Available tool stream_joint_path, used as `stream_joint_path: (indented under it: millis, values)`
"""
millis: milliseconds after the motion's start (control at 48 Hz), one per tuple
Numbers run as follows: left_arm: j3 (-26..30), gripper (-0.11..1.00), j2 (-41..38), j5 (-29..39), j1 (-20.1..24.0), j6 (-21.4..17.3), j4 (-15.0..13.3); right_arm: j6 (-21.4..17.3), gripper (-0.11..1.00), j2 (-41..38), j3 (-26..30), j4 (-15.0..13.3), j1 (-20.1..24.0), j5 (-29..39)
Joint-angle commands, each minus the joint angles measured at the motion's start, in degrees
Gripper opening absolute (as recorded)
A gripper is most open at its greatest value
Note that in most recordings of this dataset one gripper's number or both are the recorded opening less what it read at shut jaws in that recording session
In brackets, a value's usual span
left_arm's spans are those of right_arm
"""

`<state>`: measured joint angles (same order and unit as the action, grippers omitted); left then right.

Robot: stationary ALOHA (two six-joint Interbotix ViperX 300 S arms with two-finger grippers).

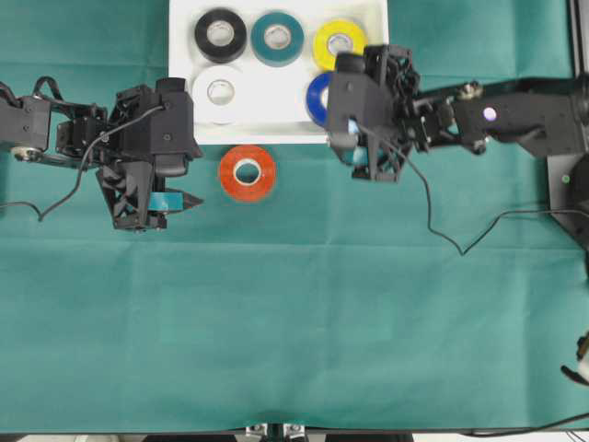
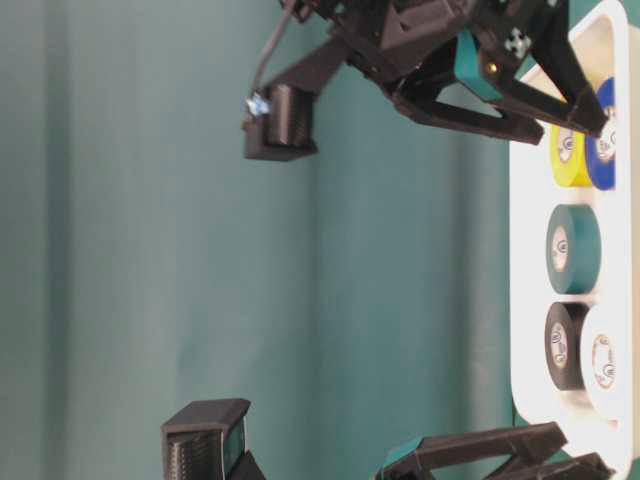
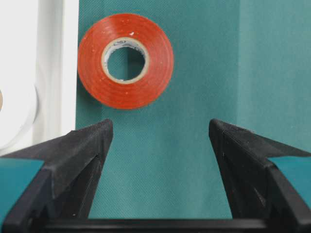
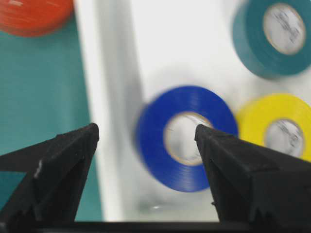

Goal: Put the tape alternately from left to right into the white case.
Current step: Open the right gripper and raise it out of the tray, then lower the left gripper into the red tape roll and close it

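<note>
The red-orange tape (image 1: 247, 173) lies flat on the green cloth just below the white case (image 1: 276, 129). Inside the case lie black (image 1: 221, 35), teal (image 1: 277, 38), yellow (image 1: 338, 43), white (image 1: 219, 92) and blue (image 1: 317, 98) rolls. My left gripper (image 1: 193, 180) stands open, left of the red-orange roll (image 3: 125, 60) and short of it, with nothing between the jaws (image 3: 160, 128). My right gripper (image 1: 339, 129) is open over the case's lower right corner. The blue roll (image 4: 187, 138) lies loose in the case beyond its fingertips, and nothing is between them (image 4: 146, 133).
Green cloth covers the table. The case rim (image 3: 53, 73) runs just beyond the red-orange roll, with the white roll (image 3: 14, 111) behind it. The right arm's cable (image 1: 442, 230) trails across the cloth. In the table-level view the case (image 2: 520, 300) stands at the right edge.
</note>
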<state>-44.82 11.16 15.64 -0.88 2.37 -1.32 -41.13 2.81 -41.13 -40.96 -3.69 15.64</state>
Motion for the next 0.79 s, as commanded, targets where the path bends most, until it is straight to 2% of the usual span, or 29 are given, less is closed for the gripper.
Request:
stream_joint_path:
  millis: [0, 333, 770]
  values:
    - [0.88, 0.90, 0.62, -0.44, -0.18, 0.00, -0.09, -0.09, 0.87, 1.93, 0.18, -0.26, 1.76, -1.05]
    - [0.70, 0.90, 0.70, -0.44, -0.18, -0.09, -0.09, -0.44, 0.87, 2.72, -0.62, -0.26, 9.14, -4.13]
    - [0.97, 0.90, 0.62, -0.44, -0.18, 0.00, -0.09, -0.44, 0.87, 2.72, -0.88, -0.18, 10.37, -4.22]
